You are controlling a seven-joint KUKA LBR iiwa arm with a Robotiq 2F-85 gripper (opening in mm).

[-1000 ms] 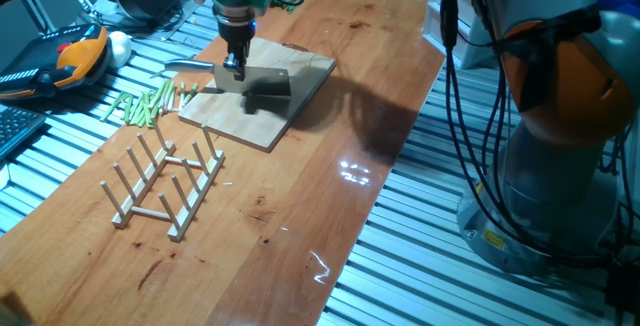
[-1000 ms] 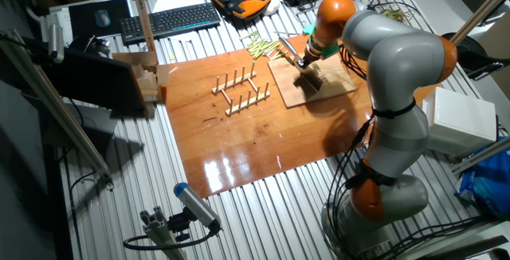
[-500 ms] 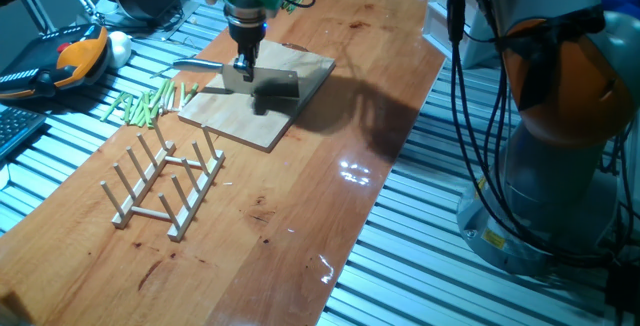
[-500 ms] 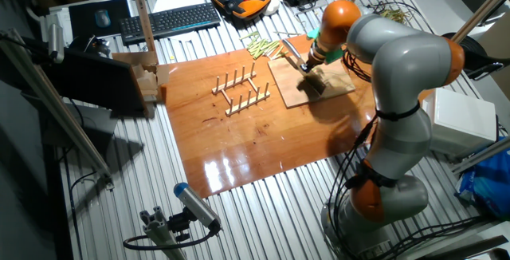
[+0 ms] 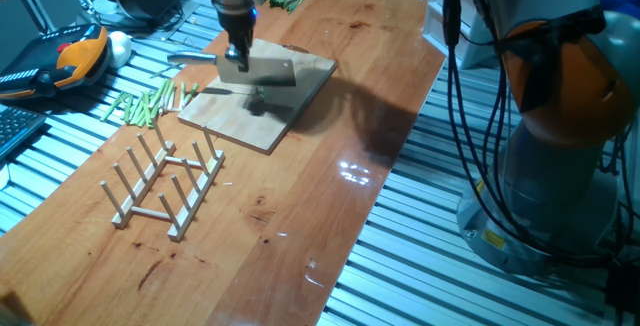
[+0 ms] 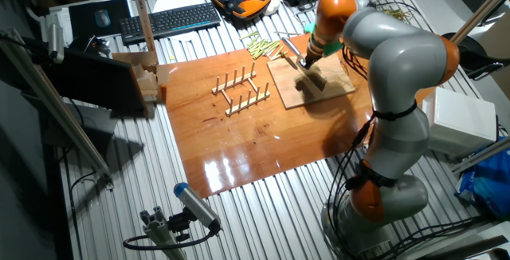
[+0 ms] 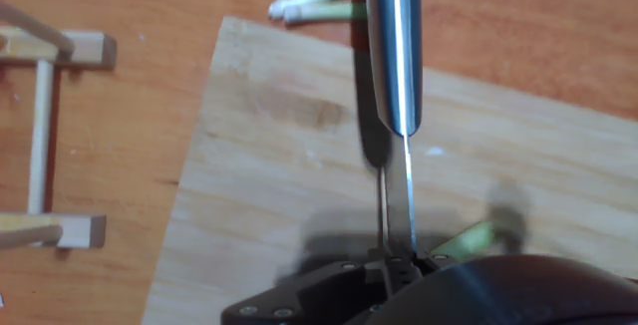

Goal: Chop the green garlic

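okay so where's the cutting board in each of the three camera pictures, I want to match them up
One fixed view: the cutting board lies upper centre, under the gripper.
The other fixed view: the board sits upper right of centre, beside the wooden rack.
Hand view: it fills most of the picture.
Shared landmark: the knife held over the board.

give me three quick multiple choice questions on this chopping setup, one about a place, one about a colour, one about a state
1. The heap of green sticks lies
A. on the cutting board
B. off the board, at the edge of the table top
C. in the wooden rack

2. The table top is
A. reddish-brown
B. white
C. blue

3. The knife is
A. lying flat, untouched
B. held in the gripper above the cutting board
C. stuck in the rack

Answers: 1 B, the sticks rest beside the board's edge. 2 A, glossy reddish wood. 3 B, the blade casts a shadow on the board below it.
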